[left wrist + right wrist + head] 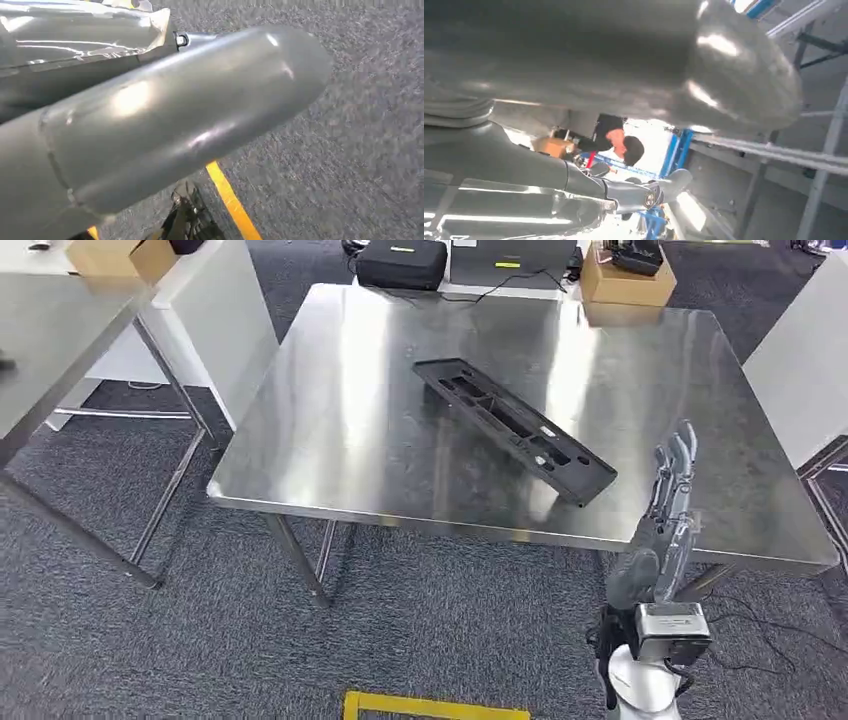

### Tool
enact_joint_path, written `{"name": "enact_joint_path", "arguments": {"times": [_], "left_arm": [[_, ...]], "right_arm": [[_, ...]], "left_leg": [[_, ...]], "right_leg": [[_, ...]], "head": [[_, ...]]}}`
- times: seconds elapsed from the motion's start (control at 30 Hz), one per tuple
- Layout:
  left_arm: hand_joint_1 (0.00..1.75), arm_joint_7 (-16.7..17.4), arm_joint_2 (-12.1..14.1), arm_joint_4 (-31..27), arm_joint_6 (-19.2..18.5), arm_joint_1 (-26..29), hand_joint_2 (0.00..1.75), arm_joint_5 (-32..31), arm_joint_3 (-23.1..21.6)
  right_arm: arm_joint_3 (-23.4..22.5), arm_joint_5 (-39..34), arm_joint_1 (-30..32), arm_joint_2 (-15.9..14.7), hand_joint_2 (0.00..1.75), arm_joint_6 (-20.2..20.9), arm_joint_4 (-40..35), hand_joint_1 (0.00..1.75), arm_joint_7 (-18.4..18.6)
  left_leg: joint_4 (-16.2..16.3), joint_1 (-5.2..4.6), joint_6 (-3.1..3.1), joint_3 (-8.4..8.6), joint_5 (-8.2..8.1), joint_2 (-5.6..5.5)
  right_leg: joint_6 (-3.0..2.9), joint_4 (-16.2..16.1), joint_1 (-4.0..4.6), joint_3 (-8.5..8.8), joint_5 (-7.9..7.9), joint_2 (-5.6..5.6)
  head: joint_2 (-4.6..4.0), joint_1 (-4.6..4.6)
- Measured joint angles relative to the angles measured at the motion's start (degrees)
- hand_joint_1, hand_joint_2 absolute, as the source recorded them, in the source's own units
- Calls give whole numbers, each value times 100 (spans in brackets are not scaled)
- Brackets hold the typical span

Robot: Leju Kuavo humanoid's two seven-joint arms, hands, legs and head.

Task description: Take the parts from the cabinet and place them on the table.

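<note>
Right hand (pixel 668 515) open, fingers straight and empty, near the black part (pixel 512 428) on the table (pixel 330 430)

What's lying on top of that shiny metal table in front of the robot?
One long black plastic part lies slantwise on the steel table. At the far edge sits a cardboard box. The robot's right hand, fingers apart, covers a small strip near the front right edge.
</note>
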Motion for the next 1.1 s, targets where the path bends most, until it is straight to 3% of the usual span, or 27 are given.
{"name": "enact_joint_path", "arguments": {"times": [0.03, 0.07, 0.1, 0.13, 0.2, 0.23, 0.27, 0.3, 0.33, 0.37, 0.43, 0.47, 0.53, 0.57, 0.6, 0.63, 0.7, 0.73, 0.77, 0.8, 0.83, 0.87, 0.9, 0.93, 1.03, 1.07, 1.1], "left_arm": [[0, 81, -2, 0, 94, -3, 0, -2, 28], [0, 226, -33, -2, 203, -5, 0, -53, 48], [0, 382, -84, -34, 275, -12, 0, -168, 74], [0, 497, -112, -96, 299, -10, 0, -254, 98], [0, 590, -192, -162, 312, -4, 0, -322, 135], [0, 610, -221, -184, 314, -5, 0, -337, 157], [0, 668, -255, -214, 314, -3, 0, -408, 183], [0, 783, -288, -290, 317, 0, 0, -569, 225], [0, 1000, -339, -391, 319, 3, 0, -770, 269], [0, 1238, -393, -511, 321, 5, 0, -998, 317], [0, 1693, -468, -693, 321, 7, 0, -1442, 365], [0, 1900, -501, -776, 321, 20, 0, -1647, 378], [0, 2154, -540, -937, 327, 36, 0, -1973, 419], [0, 2232, -542, -999, 330, 55, 0, -2075, 444], [0, 2275, -548, -1042, 332, 63, 0, -2137, 459], [0, 2321, -566, -1104, 332, 86, 0, -2186, 465], [0, 2352, -566, -1167, 332, 97, 0, -2230, 487], [0, 2365, -568, -1189, 332, 98, 0, -2236, 498], [0, 2376, -570, -1207, 332, 99, 0, -2251, 500], [0, 2402, -570, -1215, 332, 101, 0, -2286, 503], [0, 2422, -570, -1226, 332, 104, 0, -2313, 509], [0, 2422, -570, -1237, 330, 104, 0, -2313, 516], [0, 2373, -577, -1237, 330, 103, 0, -2273, 520], [0, 2211, -590, -1237, 328, 95, 0, -2106, 520], [0, 1244, -612, -1158, 328, 99, 0, -1146, 529], [0, 845, -601, -1069, 328, 92, 0, -771, 529], [0, 582, -594, -984, 328, 83, 0, -543, 531]], "right_arm": [[39, 9, -5, 37, 0, 48, 26, 0, 20], [87, 13, -33, 70, 0, 90, 90, 0, 33], [142, 13, -85, 113, 0, 122, 183, 0, 54], [179, 13, -146, 153, 0, 153, 265, 0, 76], [243, 11, -204, 210, 0, 155, 385, 0, 79], [271, 11, -225, 232, 0, 157, 444, 0, 79], [288, 11, -245, 242, 0, 172, 498, 0, 79], [308, 6, -281, 264, 0, 221, 551, 0, 83], [336, -2, -335, 299, 0, 299, 614, 0, 90], [378, -7, -409, 345, 0, 373, 671, 0, 105], [477, -5, -594, 488, 0, 527, 763, 0, 142], [518, -7, -661, 562, 0, 586, 826, 0, 166], [603, 9, -773, 684, 0, 693, 963, 0, 214], [629, 13, -808, 732, 0, 721, 1016, 0, 232], [659, 13, -850, 780, 0, 745, 1066, 0, 234], [703, 22, -900, 856, 0, 760, 1134, 0, 260], [736, 33, -928, 905, 0, 763, 1200, 0, 260], [739, 35, -928, 914, 0, 763, 1235, 0, 262], [739, 37, -923, 922, 0, 763, 1272, 0, 264], [739, 37, -922, 924, 0, 763, 1290, 0, 264], [734, 37, -920, 924, 0, 758, 1303, 0, 269], [730, 37, -913, 922, 0, 745, 1303, 0, 289], [710, 39, -894, 916, 0, 728, 1296, 0, 308], [662, 66, -854, 905, 0, 717, 1254, 0, 334], [472, 144, -738, 817, 0, 662, 1141, 0, 387], [383, 164, -677, 774, 0, 636, 1095, 0, 396], [287, 166, -637, 713, 0, 629, 1065, 0, 396]], "left_leg": [[-17, -16, 67, -25, 53, 3], [-88, 42, 147, -108, 164, 35], [-93, 16, 185, -173, 223, 50], [-90, 11, 238, -258, 292, 67], [-82, -19, 261, -424, 444, 65], [-74, -36, 267, -529, 525, 63], [-68, -50, 269, -621, 595, 60], [-60, -65, 267, -713, 659, 58], [-43, -83, 260, -793, 720, 55], [-28, -94, 246, -864, 777, 53], [-5, -137, 189, -954, 884, 55], [-42, -120, 158, -949, 958, 79], [-78, -80, 84, -965, 1076, 80], [-81, -95, 47, -1001, 1111, 53], [-23, -60, 18, -1044, 981, 22], [317, -36, -57, -1160, 475, 18], [1221, 10, -148, -1399, -178, 19], [1631, 28, -180, -1478, -301, 20], [1817, 50, -196, -1464, -250, 21], [1778, 72, -211, -1354, -98, 22], [1458, 97, -225, -1067, 154, 23], [1018, 114, -229, -741, 298, 22], [457, 129, -232, -338, 325, 17], [55, 105, -219, -71, 151, -16], [-65, 24, -141, -75, 147, -51], [-96, 12, -70, -101, 197, -44], [-142, 60, 25, -119, 265, 8]], "right_leg": [[52, -34, -7, 2, 58, 1], [71, 11, -3, -45, 37, 6], [26, 150, 0, -141, -180, 28], [-38, 452, -7, -275, -497, 35], [-85, 1399, -5, -498, -1077, 41], [-50, 1790, -2, -551, -1174, 45], [4, 1906, -2, -499, -1106, 47], [60, 1774, 0, -324, -941, 48], [89, 1428, 11, -51, -766, 48], [70, 880, 26, 328, -648, 51], [-88, -235, 92, 1055, -866, 53], [-97, -185, 97, 984, -831, 66], [-167, -208, 125, 878, -761, 70], [-212, -242, 64, 828, -673, 62], [-234, -236, 41, 797, -630, 36], [-310, -235, 44, 709, -539, 31], [-310, -215, 46, 581, -403, 26], [-298, -194, 45, 482, -340, 21], [-282, -172, 41, 390, -293, 10], [-265, -151, 33, 305, -248, 4], [-237, -117, 18, 207, -196, 2], [-198, -104, 8, 152, -169, 5], [-153, -84, 2, 118, -139, 8], [-105, -75, 14, 68, -105, 3], [33, -86, -9, 38, 13, -22], [90, -99, 0, 40, 52, -18], [75, -22, -33, -12, -73, -1]], "head": [[0, 18], [0, 15], [0, 17], [0, 55], [0, 50], [0, 64], [0, 59], [0, 61], [0, 61], [0, 59], [0, 61], [0, 4], [0, 15], [0, 31], [0, 42], [0, -15], [0, -22], [0, -20], [0, -26], [0, -22], [0, -24], [0, -22], [0, -24], [0, -33], [0, -20], [0, -24], [0, -24]]}}
